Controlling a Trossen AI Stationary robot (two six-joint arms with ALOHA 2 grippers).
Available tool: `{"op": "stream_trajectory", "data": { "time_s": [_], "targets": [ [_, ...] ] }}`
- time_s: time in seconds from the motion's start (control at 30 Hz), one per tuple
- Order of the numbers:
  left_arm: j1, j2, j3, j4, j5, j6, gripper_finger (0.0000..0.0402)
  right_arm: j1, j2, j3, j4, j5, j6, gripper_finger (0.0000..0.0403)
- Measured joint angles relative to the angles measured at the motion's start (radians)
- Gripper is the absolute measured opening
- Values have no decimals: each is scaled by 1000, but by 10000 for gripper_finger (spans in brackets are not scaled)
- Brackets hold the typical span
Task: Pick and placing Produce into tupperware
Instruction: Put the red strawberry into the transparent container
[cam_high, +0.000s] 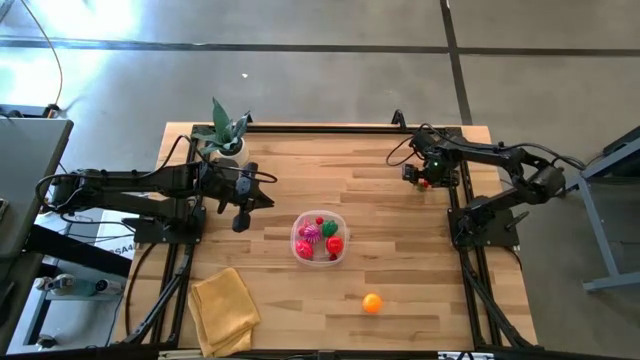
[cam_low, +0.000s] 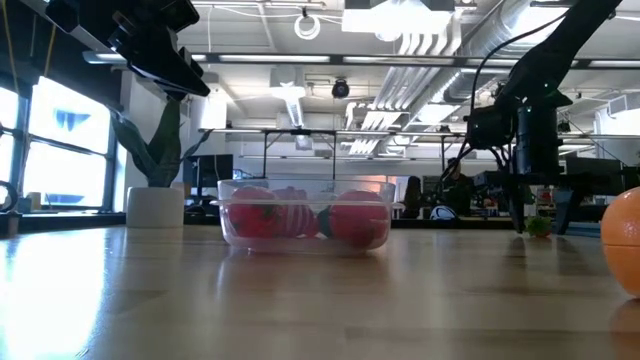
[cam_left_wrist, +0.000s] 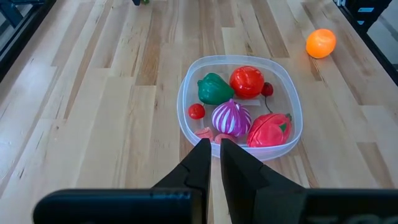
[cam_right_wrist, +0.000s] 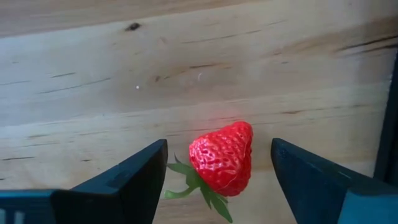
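Right gripper (cam_right_wrist: 217, 165), jaws released, straddles a small red toy strawberry (cam_right_wrist: 222, 158) on the wooden table (cam_right_wrist: 186, 62); left gripper (cam_left_wrist: 214, 155) jaws clenched.

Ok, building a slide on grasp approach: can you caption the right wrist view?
Right gripper open, fingers straddling a red toy strawberry lying on the wooden table.

Apart from some lettering on a white panel at the left of the high view, no text, label, brand, number or sign can be read in any of the views, neither on the things lying on the table nor in the room behind it.
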Motion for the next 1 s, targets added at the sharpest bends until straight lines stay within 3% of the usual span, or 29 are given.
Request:
{"op": "stream_trajectory", "data": {
  "time_s": [1.0],
  "targets": [
    [0, 0, 0, 0, 0, 0, 26, 22, 79, 44, -5, -18, -18, 199]
  ]
}}
